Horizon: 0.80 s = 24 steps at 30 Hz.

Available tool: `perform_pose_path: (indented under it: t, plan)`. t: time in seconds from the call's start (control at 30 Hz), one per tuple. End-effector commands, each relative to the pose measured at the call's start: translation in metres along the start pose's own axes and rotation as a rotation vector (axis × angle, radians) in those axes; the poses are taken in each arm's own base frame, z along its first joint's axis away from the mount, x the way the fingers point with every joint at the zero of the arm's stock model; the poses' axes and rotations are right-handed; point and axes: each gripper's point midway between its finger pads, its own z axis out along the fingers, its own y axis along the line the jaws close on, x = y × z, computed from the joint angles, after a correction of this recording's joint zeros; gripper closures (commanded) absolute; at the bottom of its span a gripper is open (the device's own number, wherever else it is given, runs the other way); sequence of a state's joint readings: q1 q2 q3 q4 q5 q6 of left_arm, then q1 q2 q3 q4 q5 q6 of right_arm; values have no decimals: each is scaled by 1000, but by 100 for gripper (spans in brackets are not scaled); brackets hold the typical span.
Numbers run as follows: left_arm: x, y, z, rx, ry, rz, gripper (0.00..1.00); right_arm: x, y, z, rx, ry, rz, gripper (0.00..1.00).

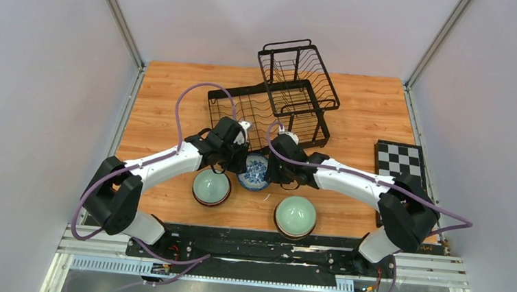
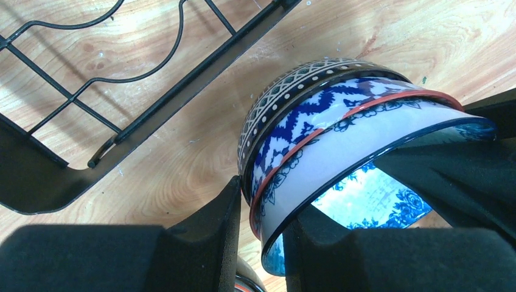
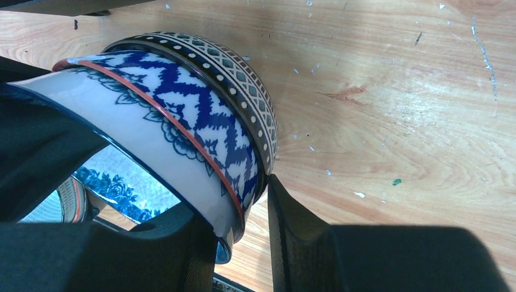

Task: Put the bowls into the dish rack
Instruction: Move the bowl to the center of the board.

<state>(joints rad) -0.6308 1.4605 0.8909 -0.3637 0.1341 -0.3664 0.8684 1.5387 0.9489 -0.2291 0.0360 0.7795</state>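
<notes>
- Grey walls close in a wooden table [image 1: 170, 98]. The black wire dish rack [image 1: 272, 109] stands at the far centre, and a checkered board [image 1: 399, 163] lies at the right edge.
- Your stack of patterned bowls [image 1: 254, 172] is just near of the rack, between the two arms. It is several bowls nested together: a blue floral one on top, then an orange rim, a blue zigzag and a black lattice band.
- Your left claw [image 2: 260, 243] straddles the left wall of the stack, with one finger inside the top bowl and one outside. The jaws are narrow around the rims. You cannot tell from these views whether they are pressing firmly.
- Your right claw [image 3: 240, 243] does the same on the right wall, and its outer finger [image 3: 292, 231] meets the lattice bowl. Its clamp cannot be confirmed either.
- Two celadon bowls are not yet loaded. One [image 1: 211, 187] is near-left of the stack and the other [image 1: 295, 216] near-right.
- Expect the stack to feel heavy for its size, and it is stiff and brittle. The glaze looks slick, so the nested bowls may slide against each other or slip off a smooth pad.
- Take hold across the wall at the rim, as you are placed now, on opposite sides, and bite deep enough to catch every layer.
- Keep the stack level if you lift it, because a tilt could spill the inner bowls. Mind the rack's near rail and the left green bowl close by.
</notes>
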Motion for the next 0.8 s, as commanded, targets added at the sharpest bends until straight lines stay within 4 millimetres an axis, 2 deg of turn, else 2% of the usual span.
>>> perform_pose_path:
  t: [0.0,0.2,0.6,0.77]
  plan:
    - [28,-27,3,113,97,6,76,24,14,1,-44,72,-40,64]
    - [27,-23,15,95,106,4,69,24,10,8,-17,74,-38,55]
    - [19,-21,27,74,112,14,64,18,-4,23,38,66,-11,51]
    - [21,-25,30,98,118,9,67,19,-3,26,26,68,-6,64]
